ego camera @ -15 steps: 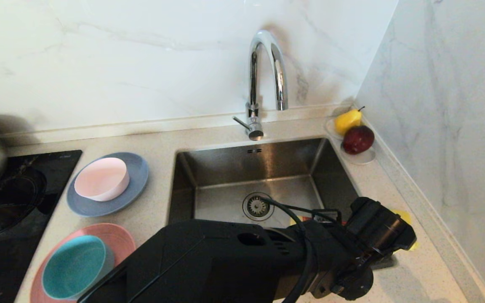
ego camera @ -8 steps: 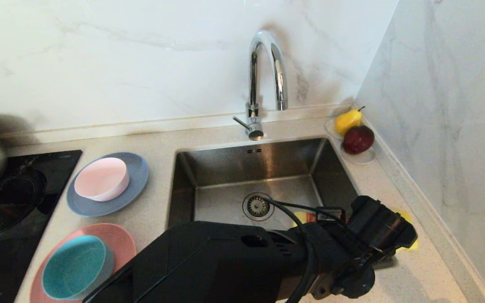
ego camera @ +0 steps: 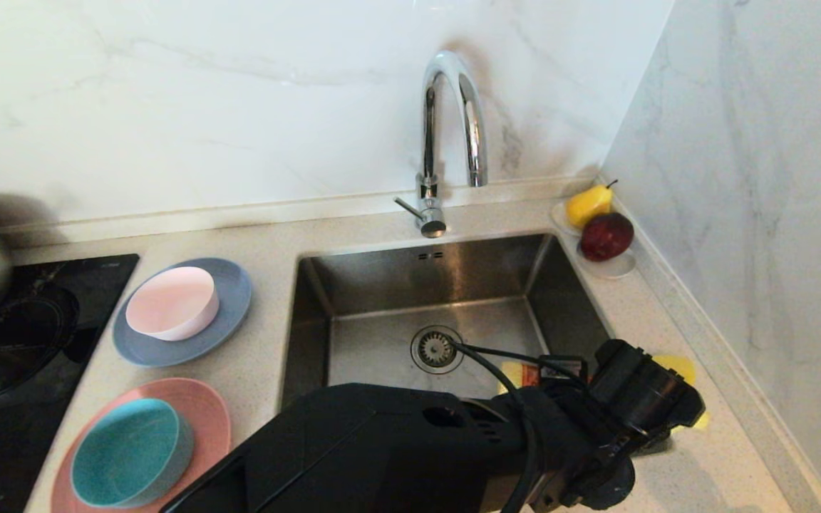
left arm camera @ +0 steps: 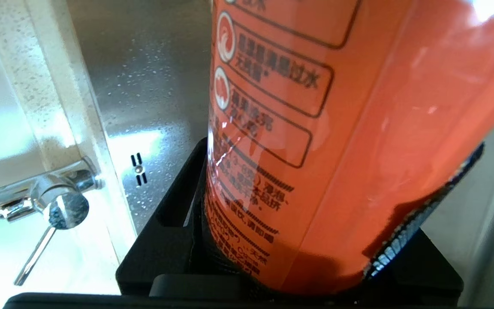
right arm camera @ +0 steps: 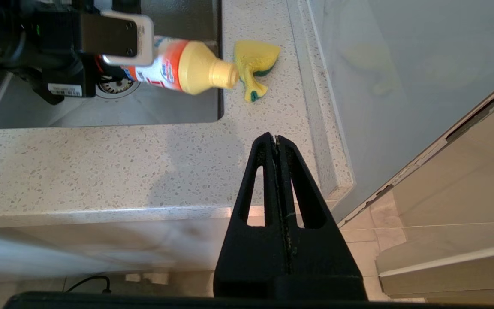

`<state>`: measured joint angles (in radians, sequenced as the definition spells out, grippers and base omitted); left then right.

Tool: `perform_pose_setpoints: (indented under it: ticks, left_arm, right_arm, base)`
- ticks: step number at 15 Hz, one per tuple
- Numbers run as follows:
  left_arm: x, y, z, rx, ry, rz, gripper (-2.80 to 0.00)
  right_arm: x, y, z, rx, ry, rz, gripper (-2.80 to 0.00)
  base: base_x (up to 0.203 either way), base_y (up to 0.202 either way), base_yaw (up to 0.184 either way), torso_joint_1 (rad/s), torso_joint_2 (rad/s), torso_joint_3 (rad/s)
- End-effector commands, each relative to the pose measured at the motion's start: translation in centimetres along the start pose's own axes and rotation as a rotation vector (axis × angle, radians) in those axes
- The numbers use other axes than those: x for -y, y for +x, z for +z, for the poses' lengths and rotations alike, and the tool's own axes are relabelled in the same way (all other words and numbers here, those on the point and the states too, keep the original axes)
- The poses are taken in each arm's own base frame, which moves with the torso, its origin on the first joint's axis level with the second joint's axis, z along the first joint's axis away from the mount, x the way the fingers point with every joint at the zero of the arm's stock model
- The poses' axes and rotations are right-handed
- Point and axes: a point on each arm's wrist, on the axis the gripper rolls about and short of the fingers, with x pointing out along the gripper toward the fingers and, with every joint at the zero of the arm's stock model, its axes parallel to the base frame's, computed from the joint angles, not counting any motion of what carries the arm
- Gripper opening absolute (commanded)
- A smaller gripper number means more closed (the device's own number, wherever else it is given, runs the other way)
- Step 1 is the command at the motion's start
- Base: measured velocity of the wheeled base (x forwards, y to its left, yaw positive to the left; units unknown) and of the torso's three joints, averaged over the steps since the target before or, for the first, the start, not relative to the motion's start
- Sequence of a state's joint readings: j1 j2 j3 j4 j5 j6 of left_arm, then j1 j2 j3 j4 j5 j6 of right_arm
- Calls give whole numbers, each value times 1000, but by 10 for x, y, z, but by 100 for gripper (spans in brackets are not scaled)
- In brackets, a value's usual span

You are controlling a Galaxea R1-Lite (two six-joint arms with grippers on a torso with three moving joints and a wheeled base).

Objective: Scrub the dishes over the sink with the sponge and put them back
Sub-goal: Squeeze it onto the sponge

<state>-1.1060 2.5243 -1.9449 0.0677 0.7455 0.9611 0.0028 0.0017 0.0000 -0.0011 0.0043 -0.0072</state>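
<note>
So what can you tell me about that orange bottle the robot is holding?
The bottle looks like plastic: an orange body printed with dark text, a white label band, and a yellow shoulder tapering to a yellow nozzle. The left hand clamps its body, holding it nearly level by the sink's right edge, nozzle at the sponge on the counter.

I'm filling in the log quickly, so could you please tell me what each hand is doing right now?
Left hand: closed on the orange detergent bottle, tipped toward the sponge.
Right hand: shut, empty.
</note>
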Motion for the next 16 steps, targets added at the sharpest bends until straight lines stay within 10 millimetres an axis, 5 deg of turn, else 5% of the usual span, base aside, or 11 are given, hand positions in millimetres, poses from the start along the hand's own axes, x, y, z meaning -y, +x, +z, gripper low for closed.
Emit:
perform_pose_setpoints:
  ticks: [1, 16]
  left_arm:
    - [5, 3, 0, -8, 10, -3, -280]
    - [-1, 20, -1, -32, -89, 115, -280]
  right_arm:
    - [0, 0, 0, 1, -1, 1, -280]
    - [0, 0, 0, 1, -1, 1, -280]
  base:
    - [0, 0, 0, 0, 0, 0]
    - [0, 0, 0, 0, 0, 0]
